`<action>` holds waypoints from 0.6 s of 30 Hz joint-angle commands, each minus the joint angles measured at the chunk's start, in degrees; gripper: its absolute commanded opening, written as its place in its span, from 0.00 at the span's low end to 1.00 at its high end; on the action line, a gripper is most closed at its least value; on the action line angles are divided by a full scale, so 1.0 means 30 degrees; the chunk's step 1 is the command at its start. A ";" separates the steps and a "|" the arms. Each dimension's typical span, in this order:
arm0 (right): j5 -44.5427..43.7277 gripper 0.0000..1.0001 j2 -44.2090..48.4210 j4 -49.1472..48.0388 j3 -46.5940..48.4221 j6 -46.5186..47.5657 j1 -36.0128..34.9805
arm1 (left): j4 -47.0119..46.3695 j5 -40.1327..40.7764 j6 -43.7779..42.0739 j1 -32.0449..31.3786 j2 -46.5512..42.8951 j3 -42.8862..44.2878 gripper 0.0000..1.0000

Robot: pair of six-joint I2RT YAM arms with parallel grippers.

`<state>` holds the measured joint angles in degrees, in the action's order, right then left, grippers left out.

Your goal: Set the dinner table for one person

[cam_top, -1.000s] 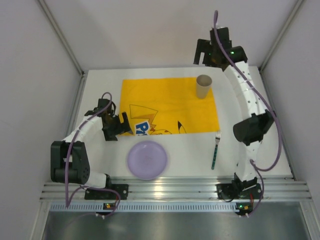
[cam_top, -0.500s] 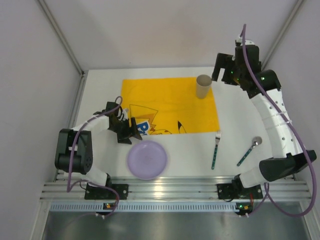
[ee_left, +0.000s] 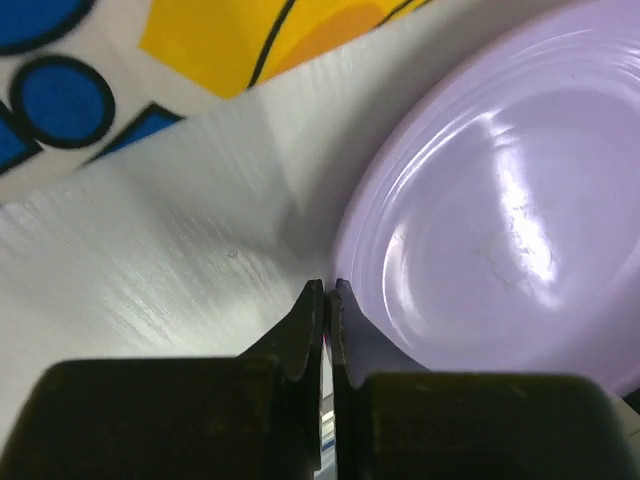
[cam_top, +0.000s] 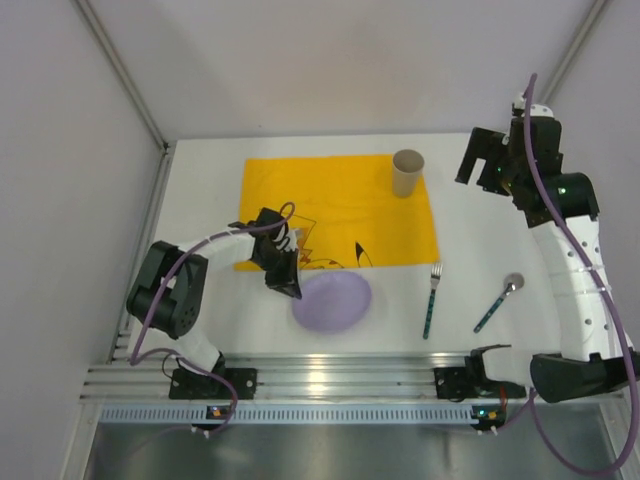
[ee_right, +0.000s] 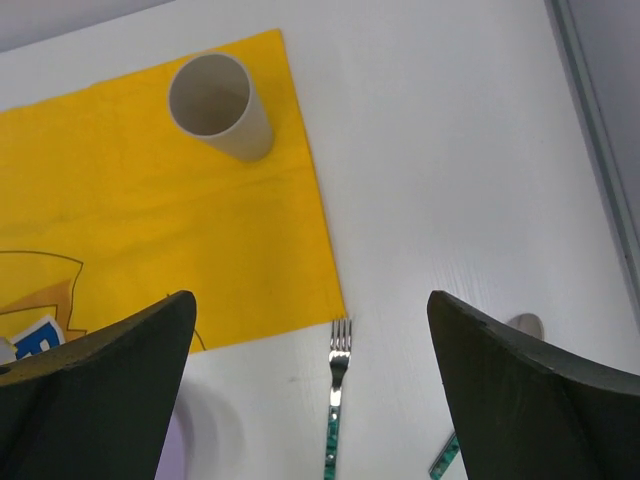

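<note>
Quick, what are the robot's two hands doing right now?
Left gripper: shut, seemingly pinching the purple plate by its rim.
Right gripper: wide open, holding nothing.

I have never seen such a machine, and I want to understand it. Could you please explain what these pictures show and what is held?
This is a robot with two arms bolted at the near edge of a white table. One picture looks down from above. The other two come from a small camera on each wrist, so the dark shapes in them are that arm's own fingers. On the table lie a yellow cartoon cloth with a beige cup standing on its far right corner, a fork, a spoon and a lilac plate. The left pincer is closed at the plate's rim and seems to pinch it. The right pincer is open and holds nothing.
</note>
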<state>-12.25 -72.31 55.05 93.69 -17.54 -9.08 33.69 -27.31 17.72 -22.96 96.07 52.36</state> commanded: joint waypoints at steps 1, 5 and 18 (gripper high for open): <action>0.0333 1.00 0.0462 -0.0010 -0.0380 0.0250 0.0273 | -0.0187 0.2687 -0.0104 0.0036 0.0672 0.0796 0.00; 0.0450 1.00 0.0549 0.0137 -0.0410 0.0251 0.0302 | 0.0896 0.2716 -0.0426 0.0036 0.0320 0.3312 0.00; 0.1183 1.00 0.1164 0.1426 -0.1169 -0.0159 0.0332 | 0.1220 0.7227 0.1448 0.1178 0.5265 1.5588 0.00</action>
<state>-9.61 -70.78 58.22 90.94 -17.72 -8.82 37.71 -10.59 19.79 -20.18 107.09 94.15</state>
